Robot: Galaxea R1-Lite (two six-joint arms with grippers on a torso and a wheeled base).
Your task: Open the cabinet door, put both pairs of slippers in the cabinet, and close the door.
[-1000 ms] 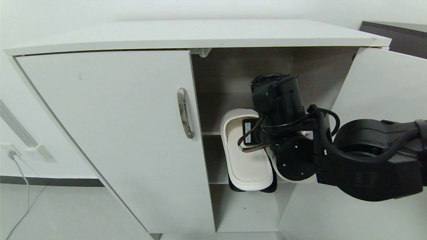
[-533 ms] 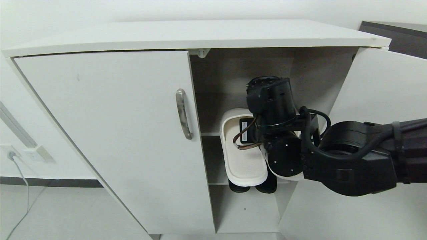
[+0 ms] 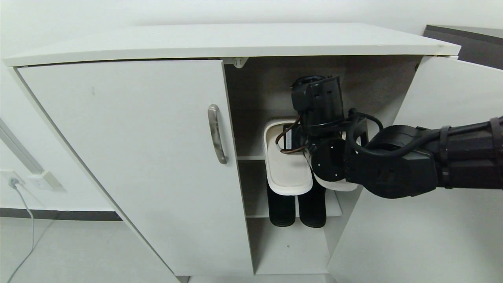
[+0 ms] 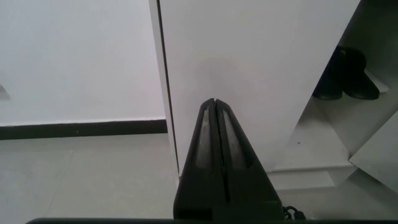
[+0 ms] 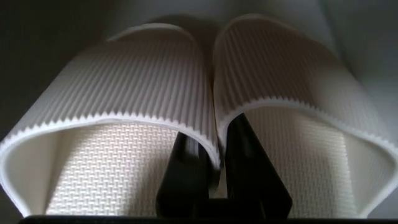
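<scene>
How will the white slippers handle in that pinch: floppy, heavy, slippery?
Probably light: the right gripper carries both white slippers by pinching only their adjoining strap edges. Likely fairly stiff: they show no droop past the grip. The ribbed straps should resist slipping, though one pinch point may let the pair pivot.

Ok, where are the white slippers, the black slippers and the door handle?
white slippers (image 3: pixel 289 177), head view, left one's insole.
black slippers (image 3: pixel 281 206), head view, middle of left one.
door handle (image 3: pixel 217 133), head view, middle of the bar.
</scene>
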